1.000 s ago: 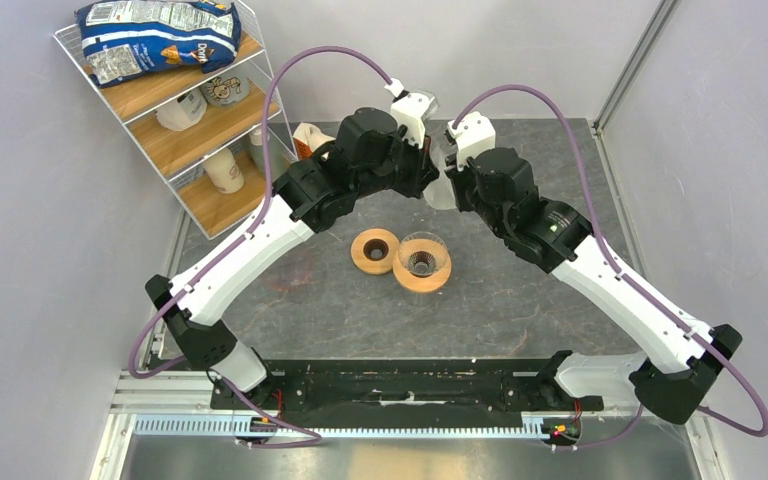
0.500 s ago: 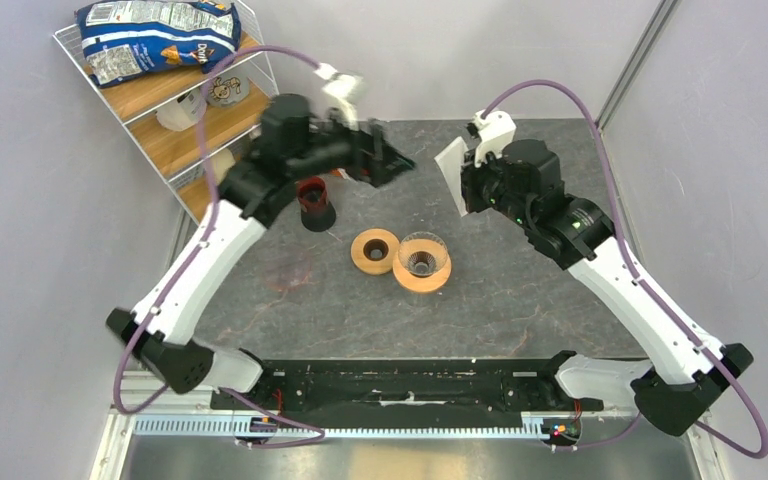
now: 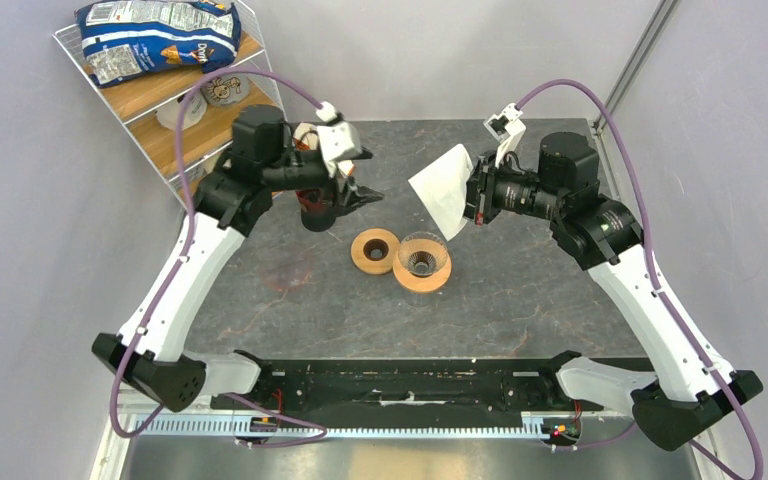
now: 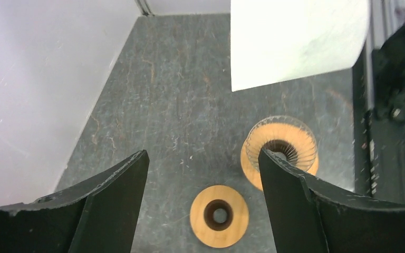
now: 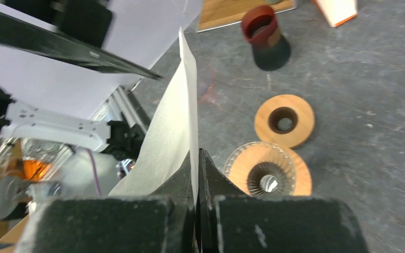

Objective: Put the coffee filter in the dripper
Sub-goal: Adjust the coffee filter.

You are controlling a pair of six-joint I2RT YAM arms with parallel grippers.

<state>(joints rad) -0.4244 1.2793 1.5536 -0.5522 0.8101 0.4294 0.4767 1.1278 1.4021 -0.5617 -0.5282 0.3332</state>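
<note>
My right pincer (image 5: 197,158) is clenched on the coffee filter (image 5: 171,126); the dripper (image 5: 268,176) stands on the table (image 5: 379,105) below and ahead of it. My left pincer (image 4: 202,155) hangs released. Pinched flat, the paper may snag the glass rim and tip it

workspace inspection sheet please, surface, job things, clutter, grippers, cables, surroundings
surface: dark grey table, scuffed
job's things: coffee filter held in the air, not in the dripper; dripper upright, empty
clutter: bare wooden ring right beside the dripper; red-rimmed dark cone; orange-and-white packet at the far side
grippers: left gripper open, empty; right gripper shut on the coffee filter
cables: purple cables loop above both arms
surroundings: wire shelf with chip bag on top; grey walls
</note>
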